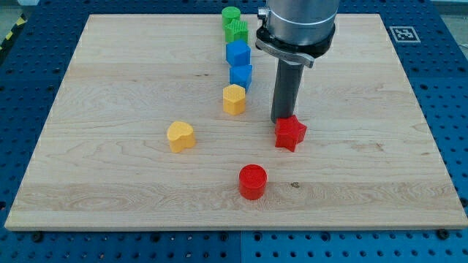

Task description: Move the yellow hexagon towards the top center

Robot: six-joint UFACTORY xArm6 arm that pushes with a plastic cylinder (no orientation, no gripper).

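Observation:
The yellow hexagon [234,98] stands near the board's middle, at the lower end of a column of blocks. My tip [281,121] rests on the board to the hexagon's right and a little below it, touching or almost touching the top of a red star [290,133]. A clear gap separates the tip from the hexagon. A yellow heart [180,136] lies to the hexagon's lower left.
Above the hexagon the column runs up through a blue block [240,74], a blue block [238,52], a green block [237,31] and a green cylinder [231,15]. A red cylinder [253,181] stands at the lower middle. The wooden board [110,88] lies on a blue table.

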